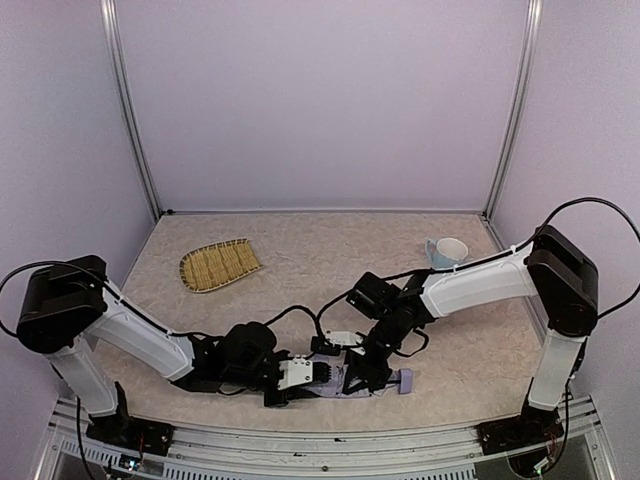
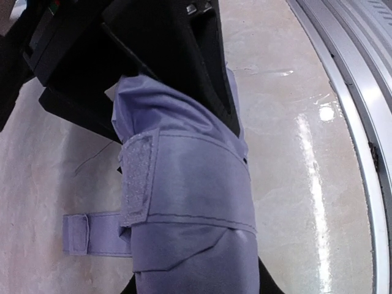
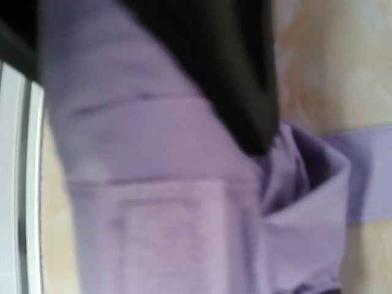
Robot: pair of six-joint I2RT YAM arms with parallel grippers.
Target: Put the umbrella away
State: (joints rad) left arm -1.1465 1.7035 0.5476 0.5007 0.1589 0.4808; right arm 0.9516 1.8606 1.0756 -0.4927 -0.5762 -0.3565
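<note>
Umbrella (image 2: 196,257): folded, strap (image 2: 190,184) partly wrapped, lying on desk (image 1: 330,250) near front edge. Left hand (image 1: 330,372): clasping rolled canopy. Right hand (image 1: 362,378): against fabric, grip unclear. Step: probably fastening the strap. Next: loose tail needs pulling onto the patch.

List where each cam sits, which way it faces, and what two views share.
Top external: fixed high behind the bases, looking down and forward over the table; both arms show, left gripper and right gripper meeting at the umbrella near the front edge.
Left wrist: on the left arm, looking along the umbrella at the right gripper's black fingers; its own fingers barely show at the bottom.
Right wrist: close against the umbrella, blurred; one dark finger crosses the fabric.
Shared: all see the umbrella; both wrist views show its strap.
</note>
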